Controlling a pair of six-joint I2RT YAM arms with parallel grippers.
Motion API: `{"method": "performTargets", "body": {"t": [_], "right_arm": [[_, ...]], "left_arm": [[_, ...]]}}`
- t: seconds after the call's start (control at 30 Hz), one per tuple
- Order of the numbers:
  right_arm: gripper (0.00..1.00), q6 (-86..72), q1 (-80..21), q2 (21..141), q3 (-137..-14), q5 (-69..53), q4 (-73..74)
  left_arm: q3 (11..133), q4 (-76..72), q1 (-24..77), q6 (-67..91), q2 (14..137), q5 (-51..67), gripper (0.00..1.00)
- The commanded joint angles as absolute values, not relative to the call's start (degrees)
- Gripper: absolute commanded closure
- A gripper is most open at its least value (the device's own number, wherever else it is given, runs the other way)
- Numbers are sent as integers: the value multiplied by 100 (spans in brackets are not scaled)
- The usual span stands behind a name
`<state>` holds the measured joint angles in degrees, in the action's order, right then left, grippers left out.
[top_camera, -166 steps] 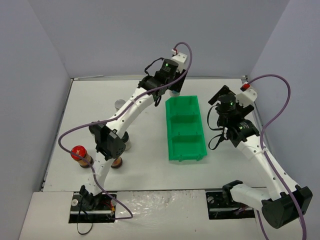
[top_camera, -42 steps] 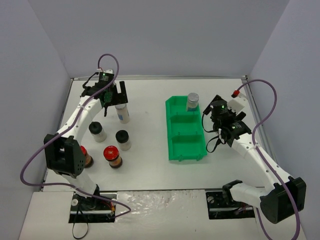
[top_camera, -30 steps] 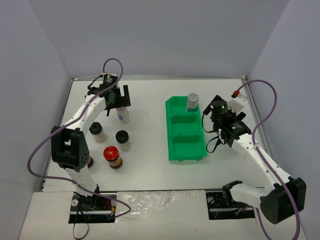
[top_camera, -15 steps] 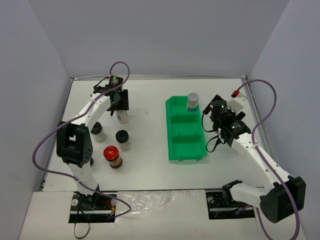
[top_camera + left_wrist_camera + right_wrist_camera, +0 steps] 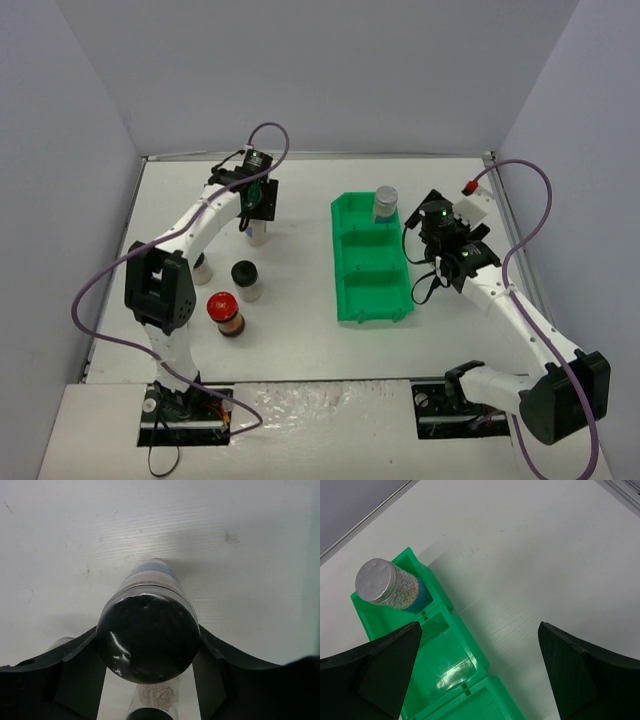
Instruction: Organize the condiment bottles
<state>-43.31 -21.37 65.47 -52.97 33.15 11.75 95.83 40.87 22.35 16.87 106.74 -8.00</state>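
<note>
presently the left tool point(image 5: 147, 630) is clamped on a jar with a blue band point(image 5: 150, 580) (its lid looks dark in shadow), well left of the green bin point(image 5: 345, 265). the right tool point(image 5: 479, 625) stands apart beside that bin, whose far compartment holds a silver-lidded jar point(image 5: 385, 203).

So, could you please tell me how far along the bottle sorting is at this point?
Early. Done: one silver-lidded spice jar stands in the far compartment of the green bin. In hand: the left tool is shut on a blue-labelled jar. Left: a black-lidded jar, a red-lidded jar and another jar half hidden by the left arm stand on the table; the bin's other two compartments are empty.
</note>
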Motion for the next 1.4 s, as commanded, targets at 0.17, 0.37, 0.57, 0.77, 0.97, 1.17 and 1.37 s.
{"method": "performTargets", "body": {"t": [0.17,0.37,0.57,0.77,0.97,1.17,1.37], "right_arm": [[0,-4290,-2145,6341,-5389,3715,925],[0,-4228,-2145,6162,-5405,3797,984],[0,-4158,-2145,6048,-5461,3917,1075],[0,-4150,-2144,6000,-5439,3956,1127],[0,-4174,-2146,5945,-5391,3987,1150],[0,-4192,-2145,5898,-5323,3999,1169],[0,-4201,-2145,5853,-5291,4008,1187]], "left_arm": [[11552,3700,3111,1102,10706,-861,100],[12444,3622,3392,1002,11302,-476,100],[12699,3140,3602,991,11651,-96,100],[12415,2415,3835,818,11654,230,100],[12270,2101,3984,746,11699,300,100],[12422,2120,4044,726,11945,450,100],[12533,2232,4078,729,12138,457,100]]}}
